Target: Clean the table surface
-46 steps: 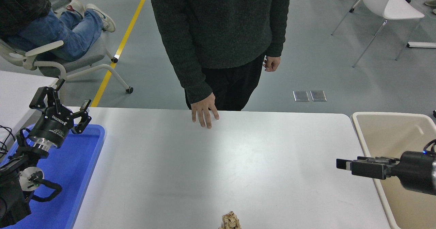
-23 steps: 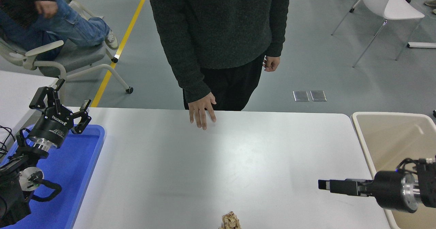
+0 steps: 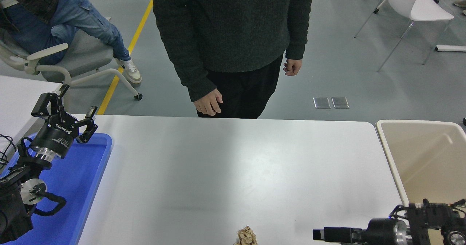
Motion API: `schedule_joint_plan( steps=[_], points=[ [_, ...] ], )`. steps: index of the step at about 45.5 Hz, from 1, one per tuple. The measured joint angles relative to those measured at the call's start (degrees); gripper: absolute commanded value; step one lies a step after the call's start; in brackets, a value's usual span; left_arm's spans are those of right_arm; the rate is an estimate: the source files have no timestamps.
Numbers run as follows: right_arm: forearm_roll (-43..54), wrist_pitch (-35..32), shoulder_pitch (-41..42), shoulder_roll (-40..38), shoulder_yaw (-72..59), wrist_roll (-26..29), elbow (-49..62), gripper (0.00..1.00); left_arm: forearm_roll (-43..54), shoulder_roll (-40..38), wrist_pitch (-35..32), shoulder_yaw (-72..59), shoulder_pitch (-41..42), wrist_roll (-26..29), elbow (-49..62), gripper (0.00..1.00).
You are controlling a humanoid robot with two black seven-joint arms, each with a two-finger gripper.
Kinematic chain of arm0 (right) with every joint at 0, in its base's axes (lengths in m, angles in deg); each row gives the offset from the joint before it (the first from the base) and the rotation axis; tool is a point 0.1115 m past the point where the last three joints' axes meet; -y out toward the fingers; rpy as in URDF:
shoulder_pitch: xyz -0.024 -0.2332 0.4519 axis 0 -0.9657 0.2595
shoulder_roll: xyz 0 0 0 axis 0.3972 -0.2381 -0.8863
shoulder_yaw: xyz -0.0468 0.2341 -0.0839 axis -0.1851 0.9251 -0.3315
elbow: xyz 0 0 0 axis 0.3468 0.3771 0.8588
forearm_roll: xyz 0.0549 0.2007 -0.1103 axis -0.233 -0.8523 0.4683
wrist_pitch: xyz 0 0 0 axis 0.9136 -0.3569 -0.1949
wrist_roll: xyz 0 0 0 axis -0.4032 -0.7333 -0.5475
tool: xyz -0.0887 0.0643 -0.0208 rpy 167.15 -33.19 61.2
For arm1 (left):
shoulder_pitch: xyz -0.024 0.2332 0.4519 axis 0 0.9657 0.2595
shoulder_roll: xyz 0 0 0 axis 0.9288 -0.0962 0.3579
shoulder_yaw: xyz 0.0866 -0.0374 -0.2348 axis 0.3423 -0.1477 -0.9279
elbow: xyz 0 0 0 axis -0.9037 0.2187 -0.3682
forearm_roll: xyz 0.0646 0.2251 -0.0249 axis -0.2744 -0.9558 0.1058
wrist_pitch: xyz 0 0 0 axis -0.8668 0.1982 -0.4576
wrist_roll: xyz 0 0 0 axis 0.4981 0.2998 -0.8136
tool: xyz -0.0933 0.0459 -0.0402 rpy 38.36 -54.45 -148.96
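Right claw sits low at the bottom right of the frame, pointing toward frame left, just above the worktop. Fingers are nearly wide open, nothing between them. Its arm comes in from the bottom right corner, in front of the near end of the beige bin.

Crumpled brown paper wad lies on the worktop at the bottom edge, centre frame, left of the right claw and apart from it.

Left claw is parked at the left edge, fingers spread wide, holding nothing, raised over the far end of the blue tray.

Worktop fills the middle of the frame, white, between the tray on the left and the bin on the right.

Person in a dark sweater stands at the far side, top centre; one hand hangs just beyond the far edge, off the surface. Seated person in jeans at upper left. White chair at upper right.
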Motion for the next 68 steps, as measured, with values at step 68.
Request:
schedule_joint_plan(
  steps=[68],
  points=[
    [0.4,2.9,-3.0,26.7,-0.2,3.1,17.2,0.94,0.0,0.0,0.0,0.0,0.0,0.0,0.0,1.00]
  ],
)
